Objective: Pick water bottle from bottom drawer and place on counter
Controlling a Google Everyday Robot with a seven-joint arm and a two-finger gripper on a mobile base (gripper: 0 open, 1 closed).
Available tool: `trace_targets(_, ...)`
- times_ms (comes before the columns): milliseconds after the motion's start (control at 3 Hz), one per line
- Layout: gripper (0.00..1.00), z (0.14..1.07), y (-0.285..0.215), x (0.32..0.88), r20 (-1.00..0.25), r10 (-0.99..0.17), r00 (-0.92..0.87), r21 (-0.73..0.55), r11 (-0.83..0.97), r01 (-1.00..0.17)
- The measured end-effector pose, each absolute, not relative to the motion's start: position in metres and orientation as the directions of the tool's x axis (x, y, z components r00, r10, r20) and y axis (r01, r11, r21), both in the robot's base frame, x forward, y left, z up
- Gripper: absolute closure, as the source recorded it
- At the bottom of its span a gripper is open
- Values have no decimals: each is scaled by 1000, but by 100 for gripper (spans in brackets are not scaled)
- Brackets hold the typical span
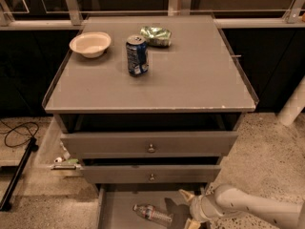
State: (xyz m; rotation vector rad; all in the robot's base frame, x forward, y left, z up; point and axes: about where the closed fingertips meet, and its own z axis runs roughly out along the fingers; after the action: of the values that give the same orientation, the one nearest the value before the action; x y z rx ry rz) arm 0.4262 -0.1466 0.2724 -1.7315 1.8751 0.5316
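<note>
Small clear plastic water bottle (152, 214) lies on its side on the floor of your shallow grey bottom drawer (118, 213). Just to its right: tan-fingered gripper (187, 209), low at the drawer, spread wide, holding nothing, bottle outside the fingers.

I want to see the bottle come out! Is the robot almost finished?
Not yet. Done: the bottom drawer is open. In hand: the open tool is low at the drawer's right side, beside the water bottle, which lies on the drawer floor, not gripped. Left: grab it, lift it, set it on the counter.
</note>
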Motion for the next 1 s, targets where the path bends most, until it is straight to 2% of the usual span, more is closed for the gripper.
trace_targets(1000,0,205,-109,420,-696,-714,-76,-1,108,-994)
